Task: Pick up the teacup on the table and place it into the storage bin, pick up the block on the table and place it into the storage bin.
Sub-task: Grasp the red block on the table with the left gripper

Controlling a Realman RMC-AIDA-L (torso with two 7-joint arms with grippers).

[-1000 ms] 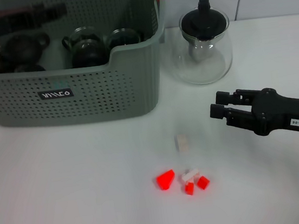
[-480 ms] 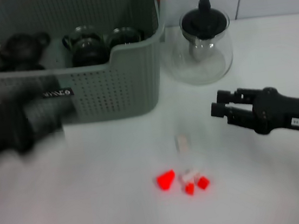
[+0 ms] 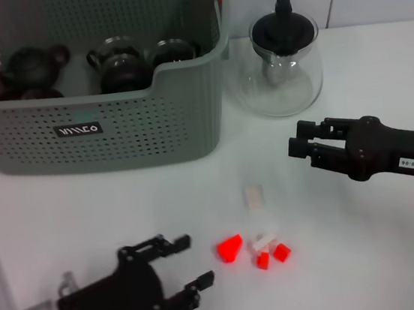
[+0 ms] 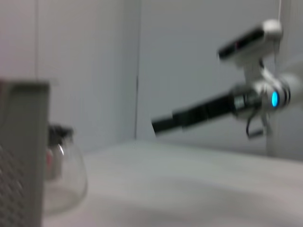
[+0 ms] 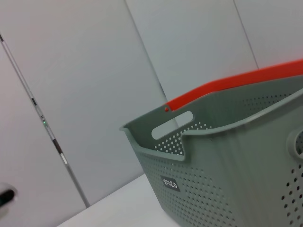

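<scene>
Low on the near left of the white table (image 3: pixel 64 225) sits the left gripper (image 3: pixel 184 264), its two black fingers spread wide and holding nothing, pointed toward a small cluster of blocks. Behind it, at the far left, stands the grey-green storage bin (image 3: pixel 113 129) with its perforated walls and little black label; dark teacups (image 3: pixel 116 64) and a small dark teapot (image 3: pixel 30 71) sit inside on its floor. Just beyond the open fingers lies a red block (image 3: pixel 230 248), with two smaller red pieces (image 3: pixel 272 255) and a white piece right beside it, and a pale block (image 3: pixel 254 197) a little farther back. A clear glass teapot (image 3: pixel 278 59) with a black lid stands beside the bin's right corner. The right gripper (image 3: pixel 297 146) hangs over the table on the right, empty, its fingers partly open.
</scene>
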